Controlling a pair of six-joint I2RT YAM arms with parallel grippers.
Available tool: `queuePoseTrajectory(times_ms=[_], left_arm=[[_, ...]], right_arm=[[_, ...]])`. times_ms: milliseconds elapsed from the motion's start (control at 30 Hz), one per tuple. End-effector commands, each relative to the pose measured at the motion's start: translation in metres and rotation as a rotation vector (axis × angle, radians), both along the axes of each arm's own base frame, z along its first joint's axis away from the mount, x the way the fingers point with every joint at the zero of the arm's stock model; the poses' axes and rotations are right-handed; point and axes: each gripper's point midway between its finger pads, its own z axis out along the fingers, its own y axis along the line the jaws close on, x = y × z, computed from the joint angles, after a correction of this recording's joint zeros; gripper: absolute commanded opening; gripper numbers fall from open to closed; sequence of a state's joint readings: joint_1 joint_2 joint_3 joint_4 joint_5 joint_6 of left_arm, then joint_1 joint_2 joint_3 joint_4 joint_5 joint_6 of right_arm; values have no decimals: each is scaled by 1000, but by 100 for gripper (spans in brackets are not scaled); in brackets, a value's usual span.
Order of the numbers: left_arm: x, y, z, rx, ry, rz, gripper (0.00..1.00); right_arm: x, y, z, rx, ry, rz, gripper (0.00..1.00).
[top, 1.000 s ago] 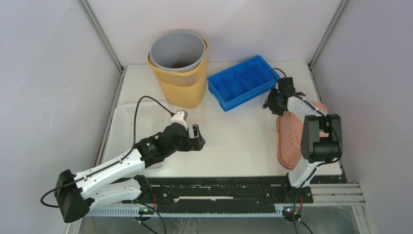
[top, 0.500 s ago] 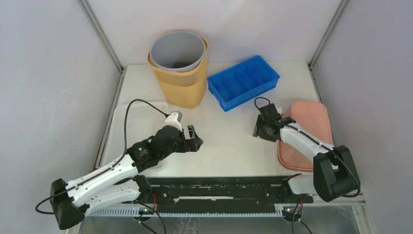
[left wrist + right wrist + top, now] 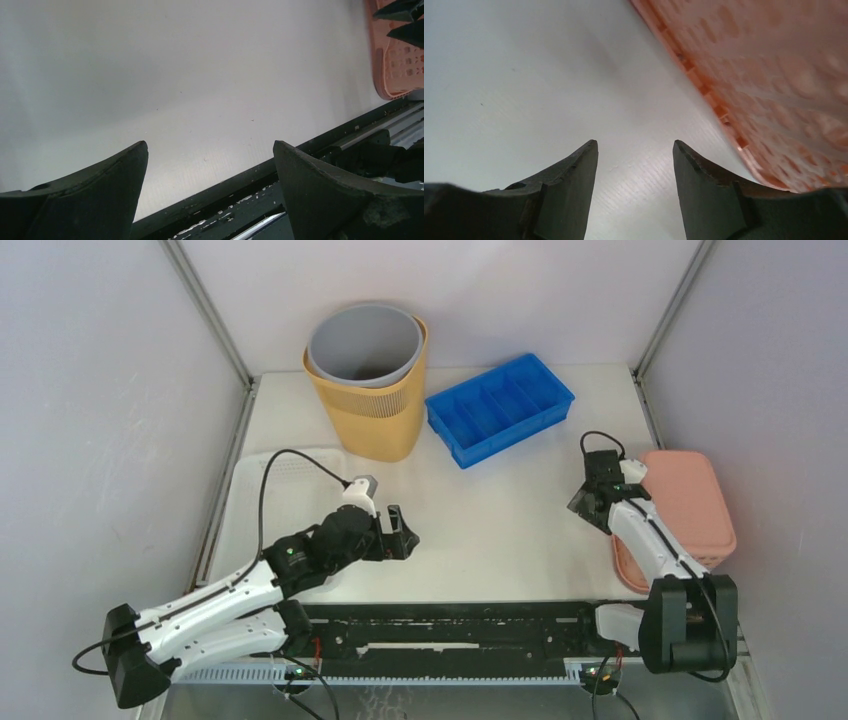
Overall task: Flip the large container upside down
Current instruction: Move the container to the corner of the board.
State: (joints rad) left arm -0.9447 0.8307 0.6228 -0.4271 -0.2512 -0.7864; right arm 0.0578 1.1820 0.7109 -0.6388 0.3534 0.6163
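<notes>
Right gripper (image 3: 585,505) of mine hangs low over the white table (image 3: 500,510), its two dark fingers parted about half way and holding nothing; only bare table shows between them in the wrist view (image 3: 634,145). The pink perforated basket (image 3: 690,505) lies just to the right of these fingers, near the right edge of the table. Its long axis runs from far to near, and its long left wall passes close beside my fingertips (image 3: 774,75). It is thin moulded plastic with rows of small holes and rounded corners, and from above I see a smooth closed face, so I judge it lies already bottom up. My left gripper (image 3: 400,530) is spread fully, also empty, and stands well apart from the basket, so the right arm is the nearer one. Farther back stand a yellow slotted basket (image 3: 380,420) with a smooth gray bin (image 3: 365,345) inside it, and a blue divided tray (image 3: 500,408).
</notes>
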Motion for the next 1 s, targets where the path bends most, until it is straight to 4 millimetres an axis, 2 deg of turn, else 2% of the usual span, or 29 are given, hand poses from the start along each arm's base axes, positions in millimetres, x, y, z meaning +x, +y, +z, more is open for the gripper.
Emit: queuePoseTrajectory(times_ms=[0, 100, 133, 200, 333, 367, 433, 600, 667, 833, 967], left_arm=[[4, -10, 16, -59, -34, 1, 100], [3, -11, 17, -58, -32, -5, 100], [3, -10, 18, -58, -33, -6, 100], [2, -9, 22, -63, -40, -7, 100], [0, -6, 33, -66, -56, -16, 100], [-1, -5, 35, -67, -57, -23, 100], [-3, -6, 40, -71, -64, -38, 100], [-9, -9, 45, -91, -66, -77, 100], [-12, -10, 47, -100, -64, -97, 100], [-18, -11, 49, -121, -70, -128, 100], [-22, -8, 51, -142, -82, -135, 100]], right_arm=[[42, 3, 32, 2, -88, 94, 64], [47, 29, 61, 34, -152, 200, 62], [44, 37, 74, 32, -187, 222, 62], [29, 42, 101, 1, -262, 216, 64], [-27, 14, 121, -39, -279, -3, 68], [-39, 8, 123, -44, -272, -46, 75], [-64, -6, 129, -60, -257, -143, 76], [-110, -39, 139, -129, -223, -387, 79], [-126, -44, 139, -110, -212, -493, 81], [-146, -52, 139, -65, -233, -656, 83], [-150, -61, 154, -51, -292, -745, 82]])
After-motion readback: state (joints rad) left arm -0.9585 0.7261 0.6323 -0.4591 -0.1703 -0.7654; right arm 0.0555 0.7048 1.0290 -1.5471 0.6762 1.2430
